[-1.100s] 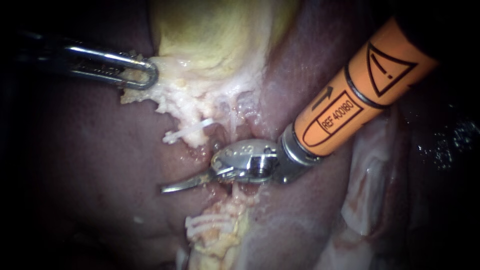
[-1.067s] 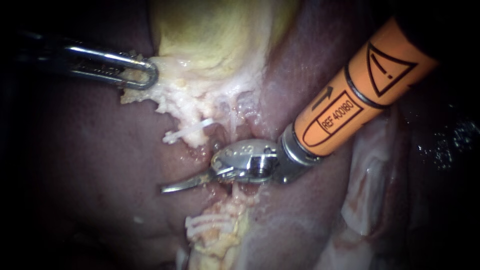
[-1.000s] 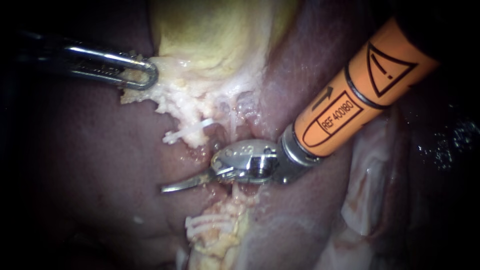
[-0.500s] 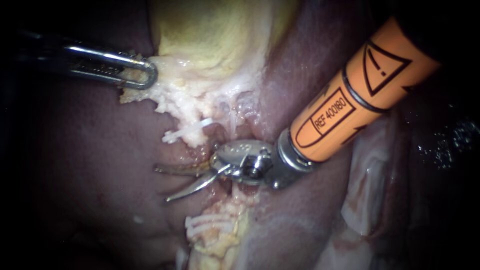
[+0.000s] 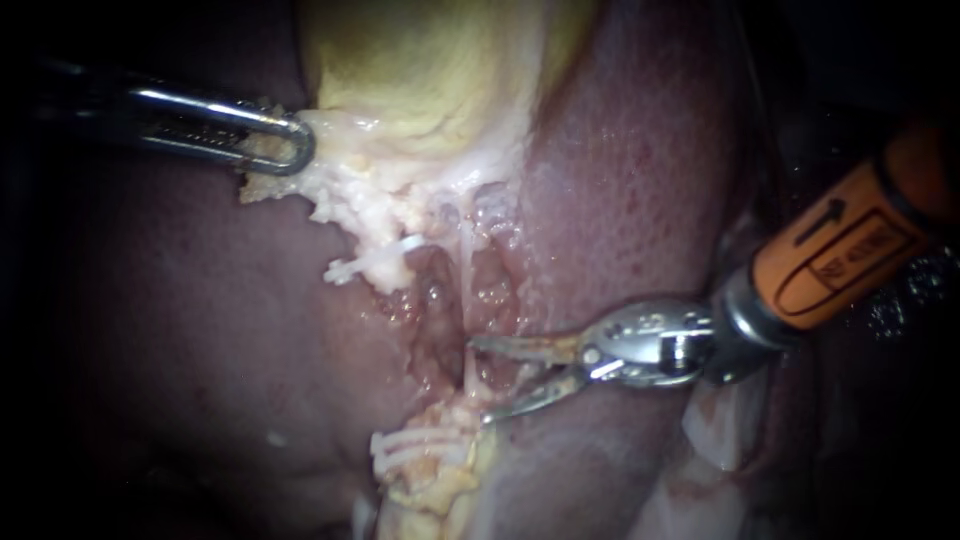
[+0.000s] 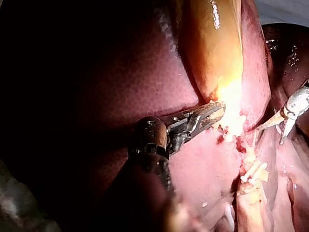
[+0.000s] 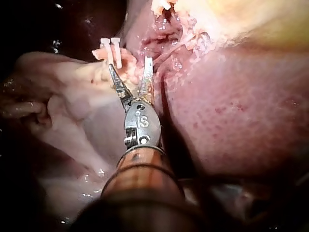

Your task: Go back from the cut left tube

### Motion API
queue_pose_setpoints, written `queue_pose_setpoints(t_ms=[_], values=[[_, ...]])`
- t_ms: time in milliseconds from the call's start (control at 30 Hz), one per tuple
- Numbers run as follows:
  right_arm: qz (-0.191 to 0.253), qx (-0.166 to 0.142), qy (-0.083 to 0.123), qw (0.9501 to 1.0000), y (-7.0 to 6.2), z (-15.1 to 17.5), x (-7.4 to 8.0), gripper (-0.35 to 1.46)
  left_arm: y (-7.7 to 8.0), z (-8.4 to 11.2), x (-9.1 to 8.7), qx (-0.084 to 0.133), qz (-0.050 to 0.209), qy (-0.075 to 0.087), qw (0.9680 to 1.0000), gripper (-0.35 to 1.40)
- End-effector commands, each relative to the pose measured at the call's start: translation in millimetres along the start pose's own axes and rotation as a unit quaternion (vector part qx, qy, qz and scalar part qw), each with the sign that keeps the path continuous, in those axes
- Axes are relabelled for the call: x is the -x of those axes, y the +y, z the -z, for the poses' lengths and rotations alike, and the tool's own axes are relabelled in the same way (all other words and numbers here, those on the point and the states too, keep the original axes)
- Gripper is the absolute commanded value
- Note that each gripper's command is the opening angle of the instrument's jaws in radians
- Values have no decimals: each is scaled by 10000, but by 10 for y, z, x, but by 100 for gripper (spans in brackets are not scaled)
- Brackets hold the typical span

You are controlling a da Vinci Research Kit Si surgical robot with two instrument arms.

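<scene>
My right instrument [image 5: 481, 381], with an orange sleeve and thin curved blades, comes in from the right. Its blades stand open with nothing between them, their tips beside a thin pale tube [image 5: 465, 290] that still spans the raw bed. Left of that strand lies the gap of the cut left tube [image 5: 432, 305], with a white clip [image 5: 405, 243] on the upper stump and white clips [image 5: 400, 448] on the lower one. My left instrument [image 5: 285, 148] is shut on pale tissue at the neck of the yellow gallbladder [image 5: 430, 70]. In the right wrist view the open blades [image 7: 129, 65] flank tissue below two clips [image 7: 110, 46].
Dark red liver [image 5: 180, 330] surrounds the dissected bed on both sides. Pale folded tissue [image 5: 730, 400] lies under the right instrument's shaft. The left wrist view shows my left instrument [image 6: 208, 115] on the gallbladder's edge and the right instrument [image 6: 285, 123] beyond the clips [image 6: 253, 171].
My right instrument opened its blades and drew back to the right, off the cut tube's gap. The left instrument kept its hold and place.
</scene>
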Motion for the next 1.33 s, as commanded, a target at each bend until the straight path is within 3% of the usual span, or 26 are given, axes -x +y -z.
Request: queue_pose_setpoints(t_ms=[33, 200, 333, 600, 733, 967, 1333], values=[[121, 52, -112, 9999, 4, 8, 1, 143, 0, 0, 0, -4, 1, 1, 10000, -35], [365, 405, -302, 9981, 25, 51, -4, 143, 0, 0, 0, -4, 0, 1, 10000, -35], [437, 557, -382, 9968, 31, 71, -11, 143, -2, -1, 0, -7, 0, 2, 10000, -35], [445, 461, -374, 9972, 31, 76, -14, 143, -15, -17, 7, -44, -32, 20, 10000, -35], [445, 463, -374, 9972, 31, 76, -13, 145, -29, -37, 21, -65, -84, 43, 9999, -35], [445, 463, -374, 9972, 31, 76, -13, 145, -44, -62, 41, -23, -127, -77, 9999, -35], [443, 452, -371, 9973, 32, 75, -13, 145, -41, -60, 39, -15, -120, -81, 9999, -35]])
